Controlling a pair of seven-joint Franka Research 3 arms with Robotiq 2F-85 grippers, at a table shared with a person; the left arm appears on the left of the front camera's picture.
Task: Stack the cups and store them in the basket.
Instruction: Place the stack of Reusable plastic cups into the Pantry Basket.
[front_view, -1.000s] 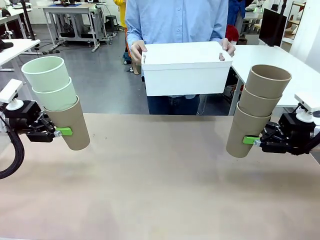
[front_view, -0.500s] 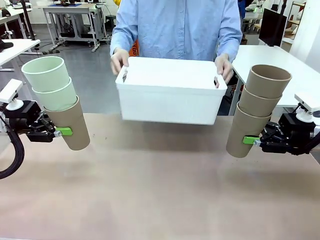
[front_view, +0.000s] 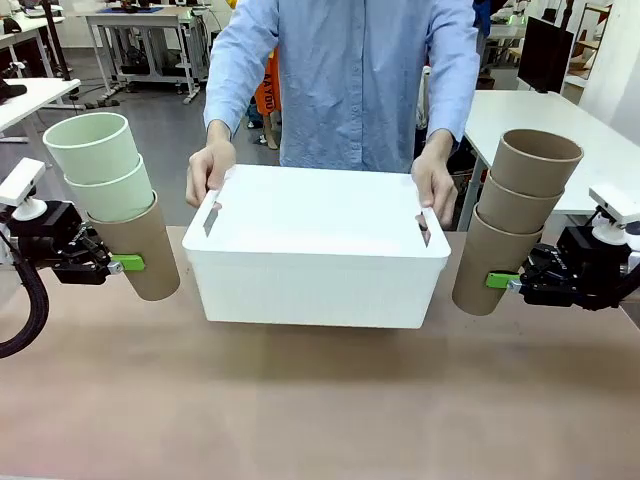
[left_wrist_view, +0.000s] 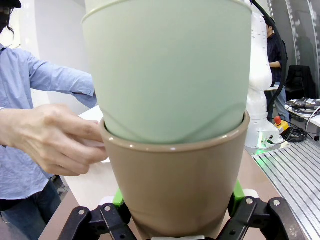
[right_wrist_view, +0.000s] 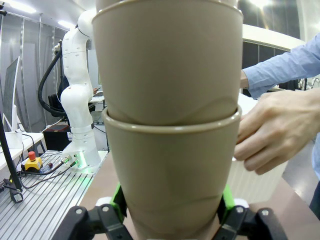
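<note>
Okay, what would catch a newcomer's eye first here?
The big white basket at mid-table, a person gripping both its ends. Flanking it, the left gripper holds a tilted stack, two mint cups in a brown one, and the right gripper a stack of three brown cups.

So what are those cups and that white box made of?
Cups: likely matte plastic, maybe unglazed ceramic; smooth, dull walls with no glare. Basket: seemingly moulded white plastic; thin even walls, a lipped rim, cut-out handle slots.
</note>
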